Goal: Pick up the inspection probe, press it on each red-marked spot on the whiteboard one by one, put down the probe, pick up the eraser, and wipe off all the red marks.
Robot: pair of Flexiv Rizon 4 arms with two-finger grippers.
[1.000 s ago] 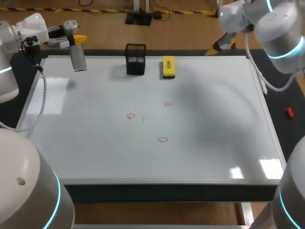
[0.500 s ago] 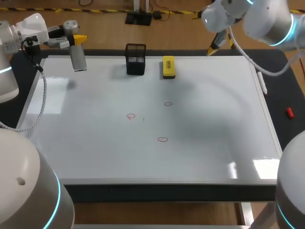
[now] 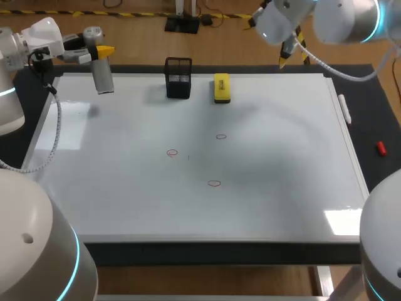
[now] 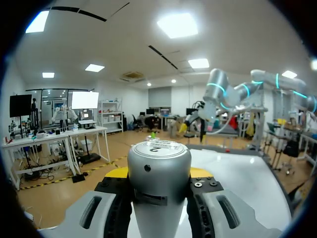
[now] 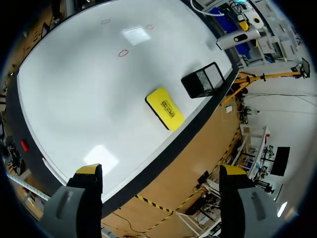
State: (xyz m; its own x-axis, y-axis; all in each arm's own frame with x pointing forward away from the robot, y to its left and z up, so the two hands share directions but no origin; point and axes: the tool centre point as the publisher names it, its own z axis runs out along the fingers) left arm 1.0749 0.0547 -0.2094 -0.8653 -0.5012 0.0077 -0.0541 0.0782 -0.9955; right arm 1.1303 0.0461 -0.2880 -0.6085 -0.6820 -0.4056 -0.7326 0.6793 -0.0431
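A: Count on the whiteboard [image 3: 282, 188]?
B: Three red marks. One [image 3: 172, 152] left of middle, one [image 3: 220, 136] farther back, one [image 3: 214, 184] nearest. All small loops, well apart.
A: Tools?
B: One probe [image 3: 101, 74], one eraser [image 3: 222, 87], one black mesh holder [image 3: 178, 78]. The eraser lay flat by the board's far edge, just beside the holder, not touching it.
A: Probe's place?
B: Upright over the far left corner, its silver body clamped in the left jaws, a finger on each side. The left arm [image 3: 44, 37] stood at that corner.
A: Right side?
B: The right arm [image 3: 294, 19] hung past the far edge, beyond the eraser. The right jaws stood wide, nothing between them.
A: Off the board?
B: One small red thing [image 3: 380, 148] on the dark desk [image 3: 376, 113], right of the board.
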